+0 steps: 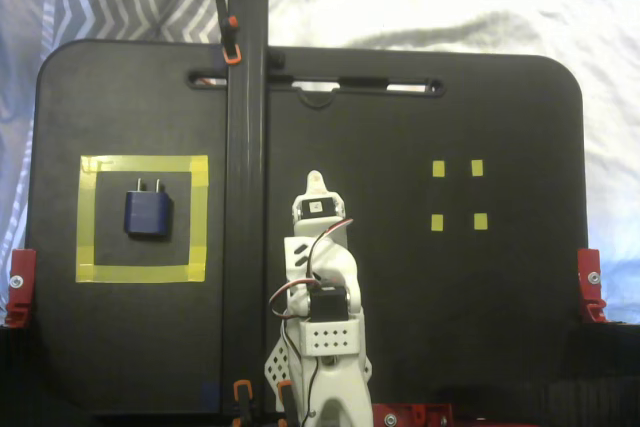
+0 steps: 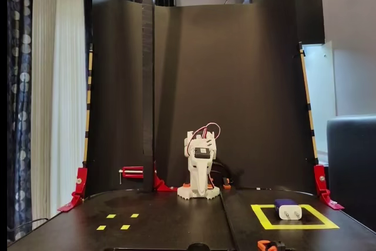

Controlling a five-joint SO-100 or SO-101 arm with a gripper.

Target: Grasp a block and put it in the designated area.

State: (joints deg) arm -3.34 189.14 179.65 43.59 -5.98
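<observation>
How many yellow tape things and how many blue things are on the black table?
Big yellow tape square: 1
Tiny yellow tape squares: 4
Blue block, lying inside the big square: 1
Total: 6

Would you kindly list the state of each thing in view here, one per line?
block: lying flat inside the yellow square, prongs pointing toward the top of the overhead-style fixed view, not held.
designated area: occupied by the block.
gripper: folded back near the arm's base, holding nothing; open or shut cannot be told.
four small yellow squares: bare.
</observation>
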